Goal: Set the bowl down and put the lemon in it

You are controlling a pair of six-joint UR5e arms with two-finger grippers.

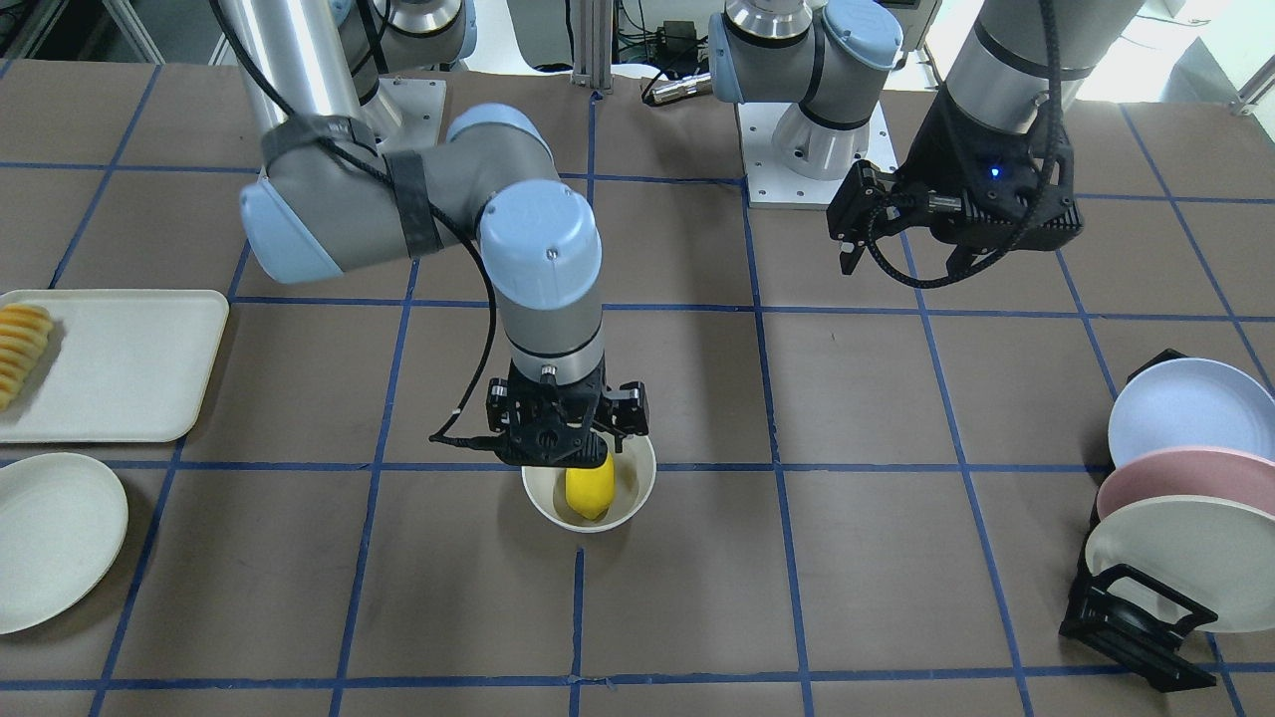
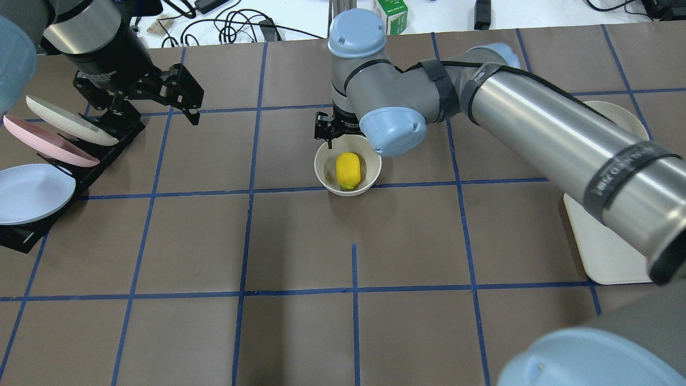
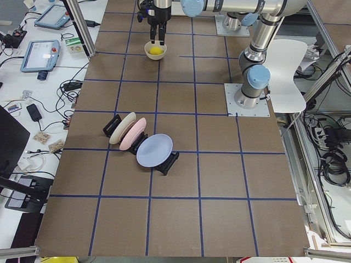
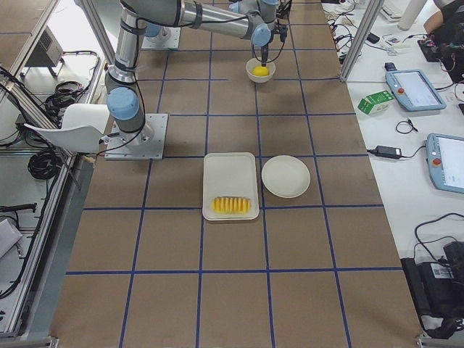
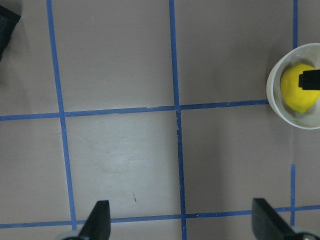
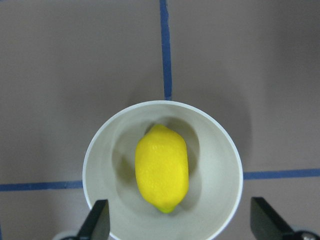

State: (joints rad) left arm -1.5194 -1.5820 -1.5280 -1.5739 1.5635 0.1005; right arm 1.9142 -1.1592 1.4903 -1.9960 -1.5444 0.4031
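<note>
- Lemon [image 6: 161, 169], whole and bright yellow, lies on its side at the bottom of the bowl [image 6: 220, 150]. It is directly beneath the right hand [image 6: 180, 222] and touches neither of that hand's fingers.
- The bowl, small, deep and cream-white, stands upright on the brown bench [image 6: 60, 75], centred under the right hand.
- The right hand points straight down over the bowl. Its two dark fingers [image 6: 99, 220] are spread wide, both above the bowl, and hold nothing.
- The left hand [image 5: 182, 220] is well apart from the bowl and hovers above bare bench. Its fingers are also spread, with nothing between them. From its own camera the bowl sits far off to one side.
- A black rack [image 1: 1126, 607] of blue, pink and cream plates stands just beside and below the left hand.
- Judged from how things lie, both parts of the task look done: the bowl is placed and the lemon is inside it.
- Handling the lemon: it is likely light and firm, with a waxy rind and a rounded body that would roll. Across its narrow middle, not at the pointed ends, looks like the best place to hold it.
- Handling the bowl: it looks stiff and light, with a glossy, probably slippery inside. Whether it would chip cannot be told. The rim seems the place to grip, one finger inside and one outside.
</note>
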